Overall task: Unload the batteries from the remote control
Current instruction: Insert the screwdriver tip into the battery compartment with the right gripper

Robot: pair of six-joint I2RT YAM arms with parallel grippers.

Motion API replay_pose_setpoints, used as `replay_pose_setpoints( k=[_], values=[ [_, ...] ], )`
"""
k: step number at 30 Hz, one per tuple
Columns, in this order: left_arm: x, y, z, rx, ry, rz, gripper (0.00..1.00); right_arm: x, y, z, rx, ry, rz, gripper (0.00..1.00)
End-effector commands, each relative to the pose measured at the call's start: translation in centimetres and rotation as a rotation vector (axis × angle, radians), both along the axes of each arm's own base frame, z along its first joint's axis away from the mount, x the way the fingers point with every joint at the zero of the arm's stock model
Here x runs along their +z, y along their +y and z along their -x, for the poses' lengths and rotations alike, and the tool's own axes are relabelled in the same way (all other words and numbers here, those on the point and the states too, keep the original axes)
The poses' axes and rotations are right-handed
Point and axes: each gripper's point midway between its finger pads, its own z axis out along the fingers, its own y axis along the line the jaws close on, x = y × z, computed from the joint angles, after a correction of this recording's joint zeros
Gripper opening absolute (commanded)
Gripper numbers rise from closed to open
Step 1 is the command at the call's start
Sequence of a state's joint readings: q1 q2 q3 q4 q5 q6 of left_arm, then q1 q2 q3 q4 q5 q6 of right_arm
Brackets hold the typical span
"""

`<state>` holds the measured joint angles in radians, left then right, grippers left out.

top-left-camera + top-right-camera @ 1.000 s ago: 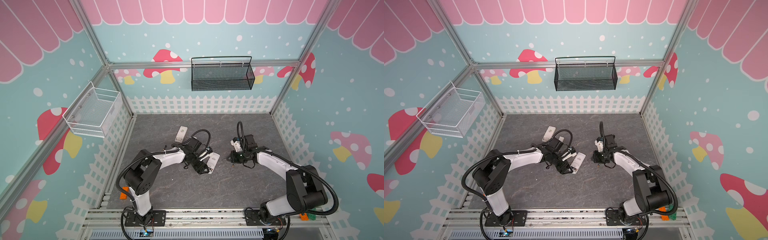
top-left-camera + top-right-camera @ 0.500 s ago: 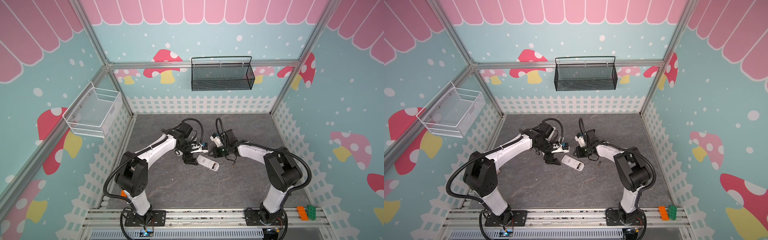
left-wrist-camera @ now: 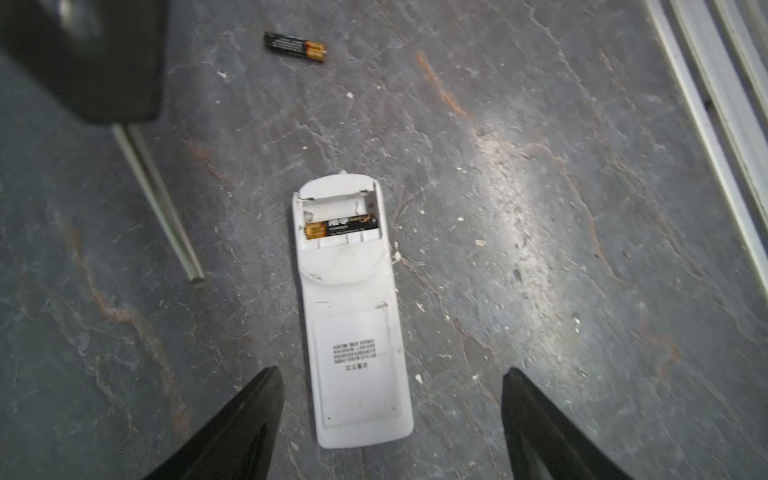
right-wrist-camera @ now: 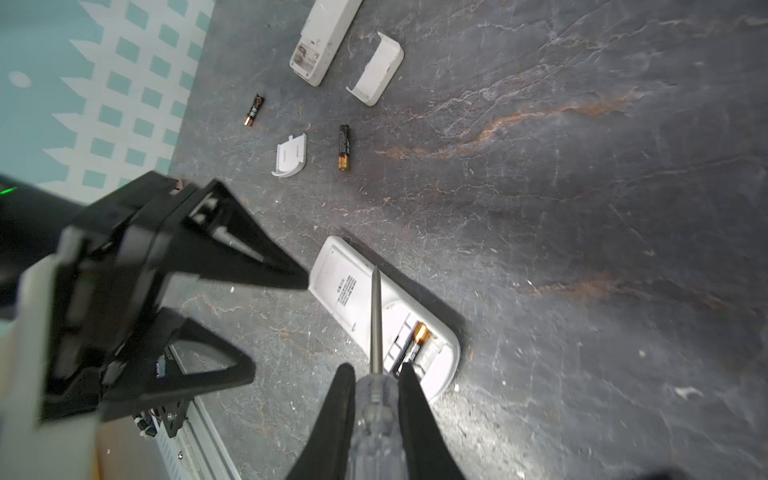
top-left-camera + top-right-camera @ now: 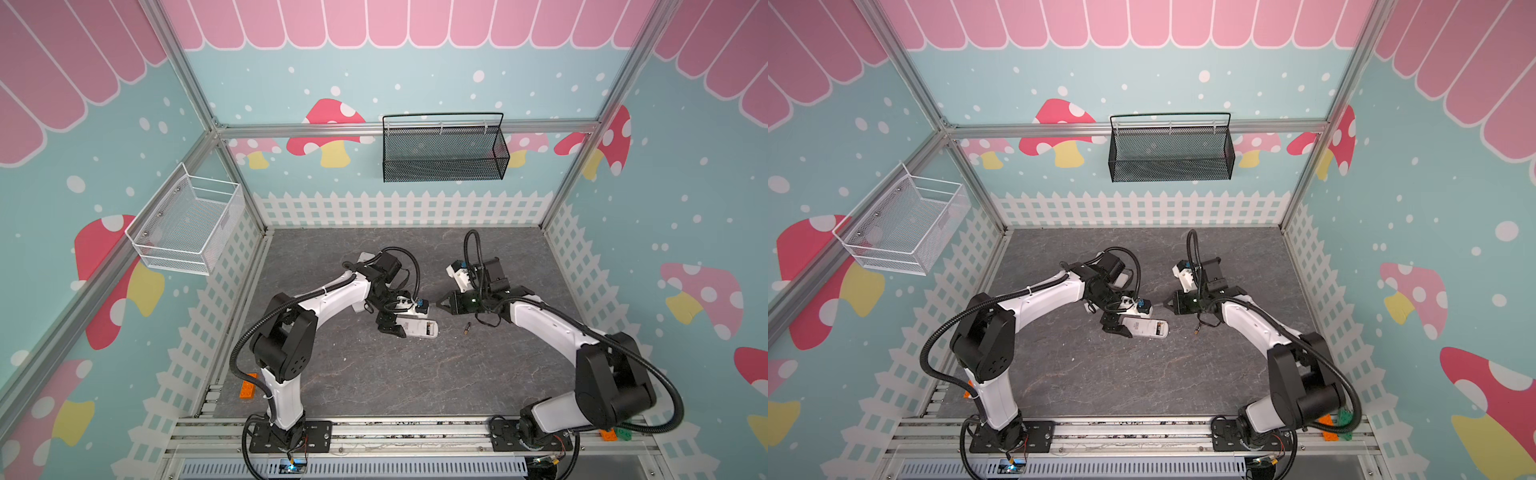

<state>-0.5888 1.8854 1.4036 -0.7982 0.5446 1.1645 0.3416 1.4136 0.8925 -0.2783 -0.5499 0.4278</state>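
Note:
The white remote control point(image 3: 353, 316) lies face down on the grey floor, its battery bay uncovered. One of the batteries point(image 3: 343, 225) sits in the bay, and another battery point(image 3: 296, 46) lies loose beyond it. My left gripper point(image 3: 390, 374) is open, its fingers on either side of the remote's near end without touching it. My right gripper point(image 4: 375, 370) is shut on a clear-handled screwdriver point(image 4: 376, 415), whose shaft hangs over the remote point(image 4: 353, 286) beside the bay's battery point(image 4: 411, 345). In both top views the remote point(image 5: 420, 329) point(image 5: 1147, 328) lies between the two grippers.
A second white remote point(image 4: 324, 37), two white covers point(image 4: 376, 75) point(image 4: 291, 156) and two loose batteries point(image 4: 344, 147) point(image 4: 254, 109) lie on the floor past the left gripper point(image 4: 278, 324). On the walls hang a black mesh basket point(image 5: 442, 149) and a white one point(image 5: 187, 226).
The left gripper's jaws have spread wider around the remote's end. The right gripper, still holding the screwdriver, has risen slightly to the right of the remote.

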Motion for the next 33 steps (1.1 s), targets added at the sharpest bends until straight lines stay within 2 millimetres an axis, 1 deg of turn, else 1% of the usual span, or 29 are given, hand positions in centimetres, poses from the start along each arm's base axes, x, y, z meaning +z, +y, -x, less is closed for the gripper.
replay_pose_setpoints(
  k=[1, 3, 6, 10, 12, 19, 24, 33],
  values=[
    [-0.1, -2.1, -1.1, 0.079, 0.015, 0.071, 0.83, -1.1, -0.6, 3.3, -0.003, 0.11, -0.021, 0.0],
    [-0.9, -2.5, -0.7, 0.064, 0.016, 0.066, 0.83, -1.3, -0.9, 4.1, -0.007, 0.13, -0.038, 0.0],
    [-2.3, -3.1, -0.2, 0.037, 0.009, 0.052, 0.83, -2.2, -1.2, 5.1, -0.013, 0.165, -0.042, 0.0],
    [-3.6, -4.1, 0.2, 0.022, 0.004, 0.043, 0.84, -3.2, -2.1, 5.6, -0.037, 0.192, -0.027, 0.0],
    [-4.4, -4.4, 0.2, 0.026, 0.002, 0.032, 0.84, -3.6, -2.5, 5.6, -0.057, 0.2, -0.029, 0.0],
    [-6.5, -5.0, -0.4, 0.039, -0.032, 0.002, 0.85, -4.6, -2.8, 5.0, -0.066, 0.22, -0.039, 0.0],
    [-7.1, -5.5, -1.2, 0.067, -0.054, -0.027, 0.85, -4.9, -2.6, 4.3, -0.057, 0.216, -0.047, 0.0],
    [-7.7, -5.5, -0.9, 0.054, -0.069, -0.055, 0.81, -6.3, -2.6, 3.7, -0.045, 0.231, -0.017, 0.0]
  ],
)
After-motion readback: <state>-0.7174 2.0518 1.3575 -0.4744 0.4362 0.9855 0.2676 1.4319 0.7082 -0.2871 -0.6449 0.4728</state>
